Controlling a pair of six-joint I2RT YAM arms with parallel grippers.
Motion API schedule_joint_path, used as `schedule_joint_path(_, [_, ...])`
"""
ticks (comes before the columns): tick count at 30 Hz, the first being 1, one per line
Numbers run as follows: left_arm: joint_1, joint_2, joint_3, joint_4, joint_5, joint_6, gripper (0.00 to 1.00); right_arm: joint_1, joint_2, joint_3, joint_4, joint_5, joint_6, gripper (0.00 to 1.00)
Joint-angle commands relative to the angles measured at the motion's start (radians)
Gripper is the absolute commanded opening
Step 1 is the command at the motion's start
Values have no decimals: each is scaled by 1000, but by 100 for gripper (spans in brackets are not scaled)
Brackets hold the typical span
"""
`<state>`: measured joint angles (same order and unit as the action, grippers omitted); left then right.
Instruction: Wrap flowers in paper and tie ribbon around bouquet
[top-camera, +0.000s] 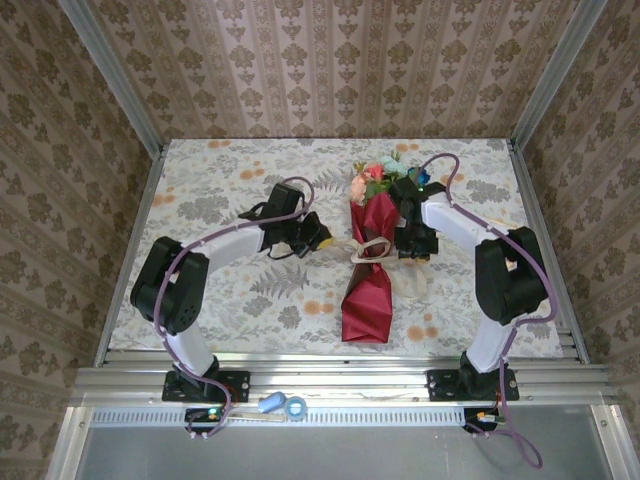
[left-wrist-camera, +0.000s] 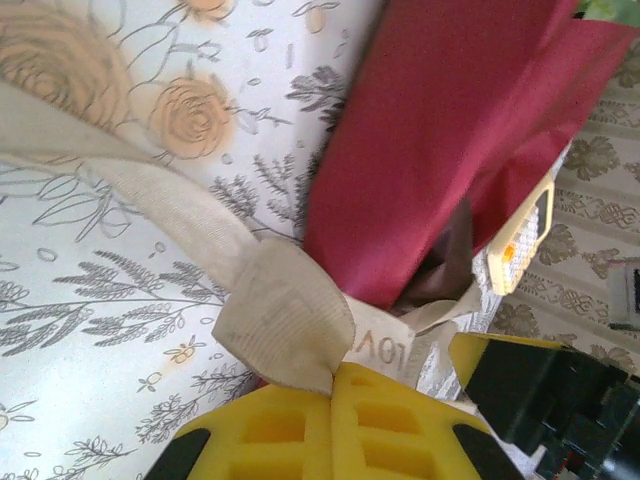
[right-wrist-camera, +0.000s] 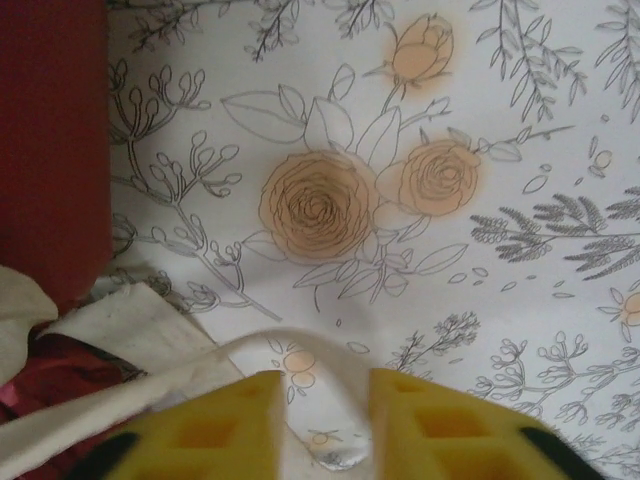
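The bouquet (top-camera: 370, 270) lies lengthwise mid-table, a crimson paper (top-camera: 368, 300) cone with the flowers (top-camera: 375, 175) at its far end. The cream ribbon (top-camera: 372, 246) crosses the cone's waist. My left gripper (top-camera: 322, 240) sits just left of the cone. Its yellow pads (left-wrist-camera: 335, 390) are pressed together on a fold of ribbon (left-wrist-camera: 285, 315), with the red paper (left-wrist-camera: 450, 120) right behind. My right gripper (top-camera: 412, 250) is on the cone's right side. In the right wrist view this gripper (right-wrist-camera: 325, 405) stands parted, a slack ribbon loop (right-wrist-camera: 330, 350) arching across the gap, red paper (right-wrist-camera: 50, 150) at left.
A flowered tablecloth (top-camera: 200, 190) covers the table inside a metal frame with patterned walls on three sides. A small blue and white object (top-camera: 284, 404) lies on the front rail between the arm bases. Loose ribbon trails to the right of the cone (top-camera: 415, 283).
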<state>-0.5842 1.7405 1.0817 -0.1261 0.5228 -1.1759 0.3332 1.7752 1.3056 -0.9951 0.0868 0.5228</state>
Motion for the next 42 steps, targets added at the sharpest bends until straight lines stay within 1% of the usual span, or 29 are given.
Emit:
schedule_joint_path(1, [-14,-43,-35,33,2,-50,0,-7,-90,-24,-3,-62,48,37])
schedule_joint_path(5, [-20,-66,-65,35,-9,-65,0,-9,-191,-43,5,-117,172,39])
schedule_joint_path(7, [-21,-79,-74,27,-16,-67,0,-8,-240,-63,34,-155,296,38])
schedule_joint_path(10, [-22,-95,-90,26,-29,-75,0,2,-275,-112,138,-238,503,37])
schedule_joint_path(13, [-22,-103,-102,38,-32,-89,0,18,-258,-131,210,-277,654,37])
schedule_joint_path(16, [-22,-105,-114,52,-35,-98,0,18,-216,-116,231,-276,750,38])
schedule_joint_path(21, [-22,-108,-124,61,-35,-106,0,18,-140,-106,351,-341,878,40])
schedule_joint_path(24, [-22,-110,-130,61,-38,-107,0,20,-90,-103,377,-355,929,39])
schedule_joint_path(27, [-20,-113,-135,63,-38,-106,0,18,-72,-109,408,-343,964,39])
schedule_joint_path(31, [-19,-118,-142,65,-37,-107,0,18,-53,-71,398,-337,966,39])
schedule_joint_path(40, [-17,-116,-142,70,-30,-105,0,16,-36,-81,424,-332,1008,39])
schedule_joint_path(42, [-16,-117,-141,66,-30,-103,0,13,-27,-73,418,-322,1007,36])
